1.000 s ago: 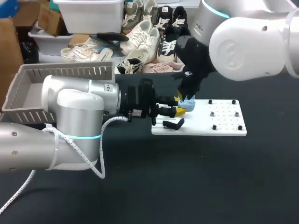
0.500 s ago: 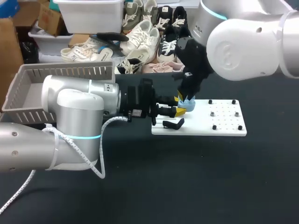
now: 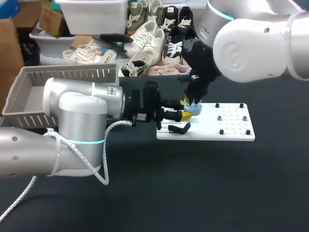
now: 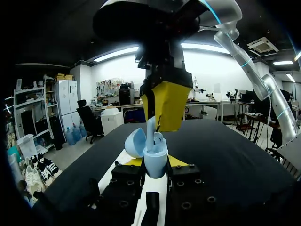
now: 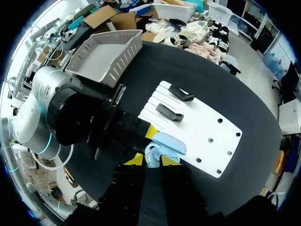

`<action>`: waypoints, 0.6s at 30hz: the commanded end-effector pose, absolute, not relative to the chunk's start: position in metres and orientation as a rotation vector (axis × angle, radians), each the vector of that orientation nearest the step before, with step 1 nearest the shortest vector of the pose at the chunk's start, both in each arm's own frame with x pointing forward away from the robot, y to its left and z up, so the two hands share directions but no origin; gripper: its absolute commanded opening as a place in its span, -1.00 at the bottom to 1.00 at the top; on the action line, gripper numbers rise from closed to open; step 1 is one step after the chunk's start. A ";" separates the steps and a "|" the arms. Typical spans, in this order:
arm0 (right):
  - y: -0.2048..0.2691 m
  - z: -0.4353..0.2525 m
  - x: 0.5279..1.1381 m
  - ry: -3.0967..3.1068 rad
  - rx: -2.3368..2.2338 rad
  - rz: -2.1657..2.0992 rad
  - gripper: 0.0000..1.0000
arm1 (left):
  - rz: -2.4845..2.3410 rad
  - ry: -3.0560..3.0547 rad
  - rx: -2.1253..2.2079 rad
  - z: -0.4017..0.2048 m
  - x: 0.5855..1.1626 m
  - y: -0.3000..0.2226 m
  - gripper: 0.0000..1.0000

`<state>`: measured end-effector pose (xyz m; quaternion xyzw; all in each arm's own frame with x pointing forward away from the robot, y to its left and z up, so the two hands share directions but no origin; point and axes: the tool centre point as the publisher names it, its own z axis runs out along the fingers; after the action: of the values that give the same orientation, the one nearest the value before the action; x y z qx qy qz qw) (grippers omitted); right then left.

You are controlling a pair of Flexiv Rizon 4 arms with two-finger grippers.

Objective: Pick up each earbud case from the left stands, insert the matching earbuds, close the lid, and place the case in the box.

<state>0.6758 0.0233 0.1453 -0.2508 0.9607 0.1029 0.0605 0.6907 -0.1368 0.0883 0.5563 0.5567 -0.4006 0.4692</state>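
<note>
A light blue earbud case (image 4: pixel 155 165) with its lid (image 4: pixel 134 142) swung open sits upright between my left gripper's (image 4: pixel 155 162) yellow tips, which press it from both sides. From above, my right gripper (image 4: pixel 163 106) is shut on a light blue earbud (image 4: pixel 151 133) whose lower end is in the case's opening. In the head view the left gripper (image 3: pixel 185 115) holds the case (image 3: pixel 195 109) over the left end of the white board (image 3: pixel 231 126), with the right gripper (image 3: pixel 191 100) straight above it. The right wrist view has its gripper (image 5: pixel 151 161) over the earbud (image 5: pixel 151 152) and open lid (image 5: pixel 168 142).
Two black stands (image 5: pixel 181 93) (image 5: pixel 169 113) lie at the white board's (image 5: pixel 207 132) left end; small black pegs and holes dot its right half. A grey slatted basket (image 3: pixel 46 94) stands at the table's back left, behind my left arm.
My right arm's upper part has edged slightly left. Both grippers, the case and the earbud keep their places.
</note>
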 end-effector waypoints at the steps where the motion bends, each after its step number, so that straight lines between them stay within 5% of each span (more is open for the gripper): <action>1: 0.023 0.145 0.677 2.910 -0.757 0.314 -1.00 | -0.977 1.365 1.358 0.088 0.689 -0.137 -1.00; 18: 0.024 0.144 0.676 2.912 -0.756 0.318 -1.00 | -0.977 1.365 1.358 0.088 0.689 -0.137 -1.00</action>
<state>0.6752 0.0236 0.1441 -0.2499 0.9607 0.1057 0.0584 0.6907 -0.1366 0.0879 0.5563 0.5568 -0.4005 0.4691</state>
